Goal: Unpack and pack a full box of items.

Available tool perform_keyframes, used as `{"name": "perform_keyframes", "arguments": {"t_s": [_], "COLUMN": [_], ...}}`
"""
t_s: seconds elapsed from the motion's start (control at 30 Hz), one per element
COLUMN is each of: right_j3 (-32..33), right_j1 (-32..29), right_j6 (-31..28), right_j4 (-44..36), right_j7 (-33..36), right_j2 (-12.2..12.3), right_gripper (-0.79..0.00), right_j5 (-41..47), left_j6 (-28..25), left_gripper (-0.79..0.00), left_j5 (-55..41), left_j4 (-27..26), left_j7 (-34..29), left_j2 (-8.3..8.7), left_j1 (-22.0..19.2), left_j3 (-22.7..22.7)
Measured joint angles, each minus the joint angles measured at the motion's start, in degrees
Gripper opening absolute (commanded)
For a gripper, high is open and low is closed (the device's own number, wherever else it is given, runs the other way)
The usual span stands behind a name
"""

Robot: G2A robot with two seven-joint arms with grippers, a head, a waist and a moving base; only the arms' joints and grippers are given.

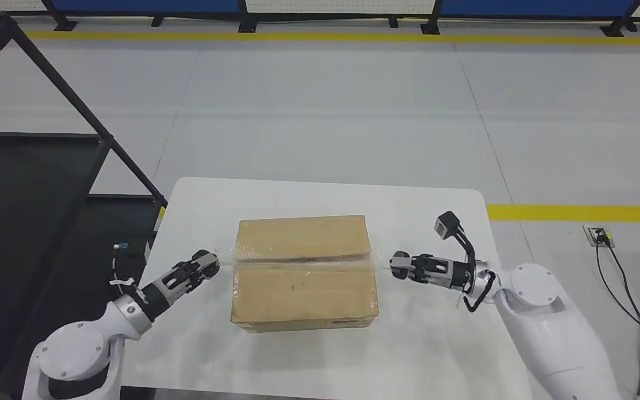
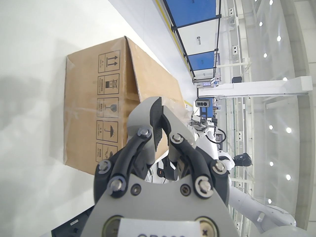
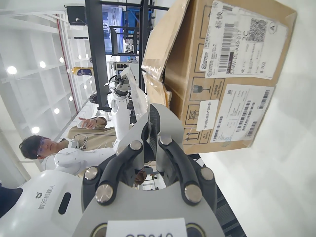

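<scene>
A brown cardboard box [image 1: 305, 272] stands closed in the middle of the white table [image 1: 300, 195], with clear tape [image 1: 300, 262] along its top seam. My left gripper [image 1: 207, 262] is level with the seam at the box's left end [image 2: 98, 104]. Its fingertips [image 2: 160, 102] are pressed together on a crumpled end of the tape [image 2: 176, 106]. My right gripper [image 1: 397, 265] is at the opposite end, which carries labels [image 3: 222, 62]. It [image 3: 150, 117] is shut on a loose tape strip [image 3: 137, 94] coming off the seam.
A black metal frame [image 1: 60, 180] stands just off the table's left side. Bare tabletop runs in front of and behind the box. Beyond the table is open floor with a yellow line [image 1: 560, 212].
</scene>
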Motion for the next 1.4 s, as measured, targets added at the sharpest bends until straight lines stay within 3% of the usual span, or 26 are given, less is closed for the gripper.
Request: {"name": "perform_keyframes", "arguments": {"t_s": [0.2,1.4], "right_j3": [-1.9,-3.2], "right_j1": [1.2,2.7], "right_j6": [1.9,3.0], "right_j4": [-0.1,2.2], "right_j7": [-3.5,-4.4], "right_j2": [-0.3,-0.6], "right_gripper": [-0.785,-0.785], "right_j5": [-4.0,-3.1], "left_j6": [-0.4,0.6], "left_gripper": [-0.785,-0.785], "left_j5": [-0.1,-3.0], "left_j4": [1.3,5.2], "left_j7": [0.2,2.8], "left_j2": [0.50,3.10], "left_j1": [-0.4,-2.0], "left_j3": [1.1,4.7]}}
